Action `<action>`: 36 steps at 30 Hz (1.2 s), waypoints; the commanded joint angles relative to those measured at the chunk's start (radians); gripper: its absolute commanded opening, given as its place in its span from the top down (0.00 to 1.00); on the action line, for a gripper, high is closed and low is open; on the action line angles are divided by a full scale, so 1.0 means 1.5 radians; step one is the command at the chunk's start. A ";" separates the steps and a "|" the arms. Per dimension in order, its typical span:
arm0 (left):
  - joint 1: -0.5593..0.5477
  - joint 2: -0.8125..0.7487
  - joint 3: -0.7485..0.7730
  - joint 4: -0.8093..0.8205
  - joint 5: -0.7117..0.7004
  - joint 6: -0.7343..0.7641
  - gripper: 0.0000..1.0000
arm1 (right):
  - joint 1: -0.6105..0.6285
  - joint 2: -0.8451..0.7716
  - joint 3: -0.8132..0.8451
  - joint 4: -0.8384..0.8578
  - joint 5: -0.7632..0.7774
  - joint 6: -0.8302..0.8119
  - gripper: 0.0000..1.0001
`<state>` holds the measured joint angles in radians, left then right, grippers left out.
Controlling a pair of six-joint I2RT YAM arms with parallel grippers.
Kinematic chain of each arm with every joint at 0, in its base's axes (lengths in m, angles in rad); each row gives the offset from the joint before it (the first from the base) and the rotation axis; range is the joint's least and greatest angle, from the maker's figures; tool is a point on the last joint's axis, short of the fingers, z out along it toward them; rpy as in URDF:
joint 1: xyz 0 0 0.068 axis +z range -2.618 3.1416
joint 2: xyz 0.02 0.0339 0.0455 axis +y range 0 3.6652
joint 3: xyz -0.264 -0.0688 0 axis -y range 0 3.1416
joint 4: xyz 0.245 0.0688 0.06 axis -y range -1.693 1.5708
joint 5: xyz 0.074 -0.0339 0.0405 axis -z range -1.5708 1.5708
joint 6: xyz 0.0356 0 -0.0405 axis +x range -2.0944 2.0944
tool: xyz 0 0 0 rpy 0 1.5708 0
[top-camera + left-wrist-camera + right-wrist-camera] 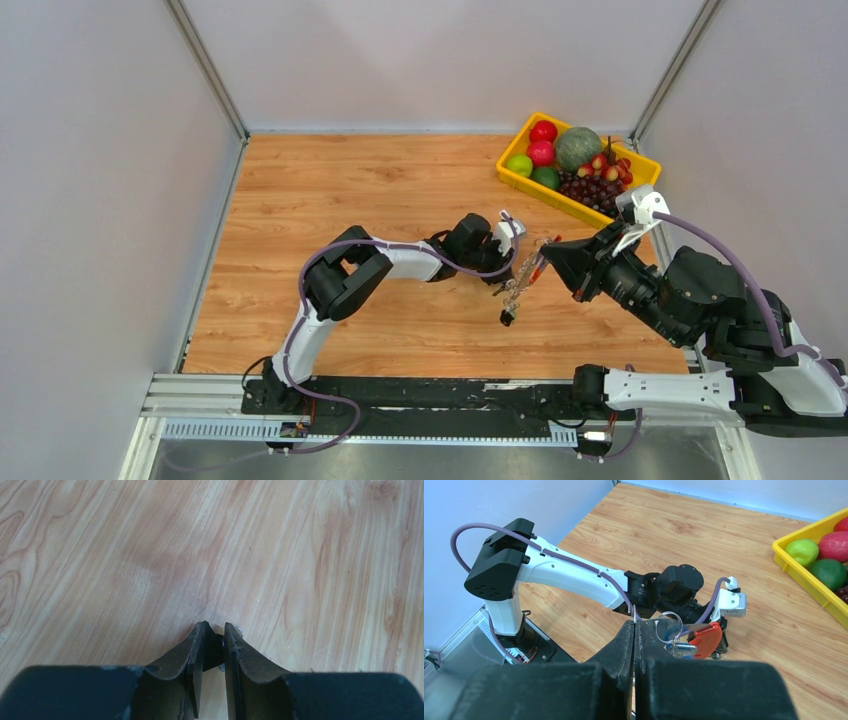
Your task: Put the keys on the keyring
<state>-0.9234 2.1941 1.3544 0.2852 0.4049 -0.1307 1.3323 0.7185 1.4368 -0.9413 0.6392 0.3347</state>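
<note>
Mid-table, between both arms, the keyring (705, 637) hangs, its red curve bunched with keys (681, 650). Right gripper (634, 624) pressed together; left gripper (214, 626) barely apart around something dark we cannot identify. Table (330, 190) edges lie well away.

You have open surface (330, 180) along the left and far sides; the yellow fruit tray (527, 186) fills the far right corner, just beyond the right tool (634, 630).
</note>
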 commanded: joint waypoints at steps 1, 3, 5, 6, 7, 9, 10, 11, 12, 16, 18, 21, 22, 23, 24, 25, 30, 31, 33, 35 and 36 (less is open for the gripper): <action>-0.010 0.027 -0.019 -0.043 0.008 0.024 0.74 | 0.002 -0.005 0.002 0.032 -0.009 -0.009 1.00; -0.010 0.028 -0.022 -0.045 0.005 0.029 0.79 | 0.002 -0.004 0.002 0.033 -0.011 -0.007 1.00; -0.011 0.027 -0.024 -0.046 0.004 0.031 0.85 | 0.002 -0.004 0.001 0.033 -0.013 -0.006 1.00; -0.010 0.027 -0.025 -0.045 0.005 0.032 0.87 | 0.002 -0.004 0.001 0.032 -0.013 -0.006 1.00; -0.010 0.027 -0.027 -0.044 0.005 0.031 0.89 | 0.002 -0.004 0.001 0.034 -0.013 -0.005 1.00; -0.010 0.026 -0.030 -0.039 0.009 0.030 0.96 | 0.001 -0.004 -0.001 0.034 -0.010 -0.004 1.00; -0.010 0.025 -0.032 -0.034 0.010 0.028 0.99 | 0.001 -0.004 0.000 0.034 -0.010 -0.004 1.00; -0.010 0.022 -0.035 -0.032 0.011 0.026 0.99 | 0.001 -0.004 0.000 0.034 -0.010 -0.003 1.00; -0.010 0.020 -0.037 -0.027 0.010 0.024 1.00 | 0.001 -0.004 0.000 0.033 -0.010 -0.002 1.00; -0.011 -0.005 -0.058 -0.012 -0.001 0.018 1.00 | 0.002 -0.004 -0.001 0.034 -0.011 -0.001 1.00; -0.011 -0.026 -0.078 -0.003 -0.011 0.012 1.00 | 0.002 -0.004 -0.001 0.034 -0.011 -0.001 1.00; -0.010 -0.067 -0.122 0.011 -0.044 0.006 1.00 | 0.002 -0.005 -0.002 0.034 -0.011 -0.002 1.00; -0.010 -0.073 -0.129 0.013 -0.049 0.003 1.00 | 0.002 -0.005 -0.003 0.034 -0.011 -0.002 1.00; -0.009 -0.083 -0.142 0.012 -0.056 0.002 1.00 | 0.001 -0.006 -0.004 0.034 -0.010 -0.003 1.00; -0.010 -0.087 -0.145 0.004 -0.060 -0.002 1.00 | 0.001 -0.007 -0.005 0.034 -0.010 -0.003 1.00; -0.010 -0.088 -0.154 0.001 -0.067 -0.005 1.00 | 0.002 -0.007 -0.006 0.034 -0.012 -0.004 1.00; -0.010 -0.121 -0.223 0.013 -0.104 -0.047 1.00 | 0.001 -0.009 -0.013 0.038 -0.018 -0.002 1.00; -0.009 -0.129 -0.237 0.020 -0.117 -0.055 1.00 | 0.001 -0.009 -0.014 0.039 -0.019 -0.001 1.00; -0.009 -0.168 -0.286 0.035 -0.145 -0.066 1.00 | 0.002 -0.009 -0.015 0.040 -0.021 0.000 1.00; -0.007 -0.207 -0.332 0.036 -0.161 -0.072 1.00 | 0.002 -0.008 -0.015 0.041 -0.024 -0.002 1.00; -0.005 -0.236 -0.357 0.033 -0.163 -0.074 1.00 | 0.002 -0.007 -0.015 0.042 -0.025 -0.003 1.00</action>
<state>-0.9340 1.9312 0.9394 0.4221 0.2398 -0.2050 1.3323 0.7170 1.4105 -0.9371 0.6178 0.3355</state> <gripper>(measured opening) 0.006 0.005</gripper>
